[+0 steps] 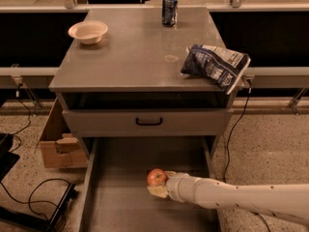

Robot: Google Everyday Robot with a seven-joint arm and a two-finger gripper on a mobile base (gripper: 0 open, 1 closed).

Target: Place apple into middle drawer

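Gripper (161, 182) of the white arm (231, 197) was positioned over the open middle drawer (120, 197), a long shallow grey metal tray with low side walls, extended below the desk. The arm entered from the lower right. The 2 cream-coloured fingers (155, 191) were closed on the small round red apple (156, 176) with a yellowish blush, 1 finger under it and 1 behind it. The apple lay within the tray outline, right of centre; contact with the tray bottom could not be determined. Above the tray, the grey drawer front (193, 122) with the small black handle (149, 122) was closed. The grey desk (135, 62) carried a round cream bowl (88, 31) at rear left, a dark drinks can (169, 9) upright at rear centre, and a blue-and-white crisp bag (216, 65) overhanging the right edge. A brown cardboard box (58, 146) stood on the floor left of the desk.
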